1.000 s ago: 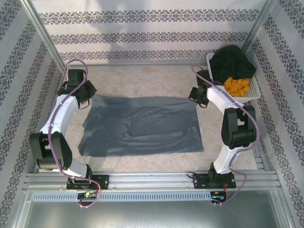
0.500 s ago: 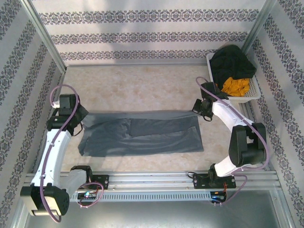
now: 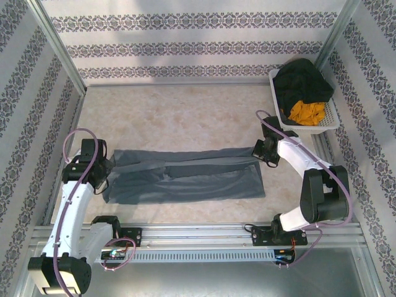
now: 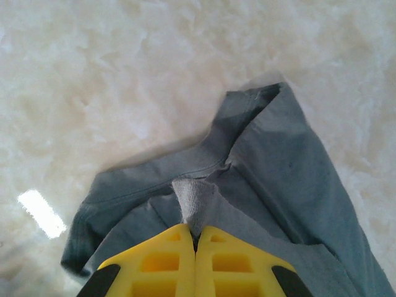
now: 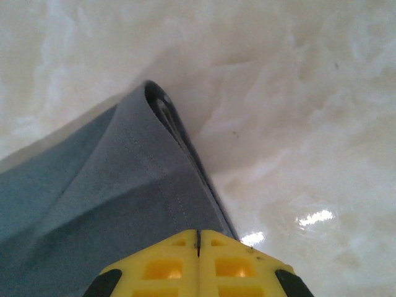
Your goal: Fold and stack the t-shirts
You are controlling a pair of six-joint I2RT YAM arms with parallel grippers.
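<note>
Folding the t-shirt [image 3: 185, 179] in half lengthwise looks like the step in hand. From above, it lies as a long band on the table [image 3: 185, 111], left of the basket [image 3: 331, 117] and nearer the arms. The left gripper [image 3: 106, 166] and right gripper [image 3: 260, 150] hold its far corners.

At the left wrist, the yellow fingers [image 4: 173, 260] are clamped on a cloth edge. At the right wrist, the jaws are clamped on a doubled hem.

Next, the far edge wants laying evenly on the near edge. A second ago that edge lay closer to the basket.

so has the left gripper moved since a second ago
Yes. The left gripper, shut on the t-shirt, has come toward the near rail, away from the back wall.
</note>
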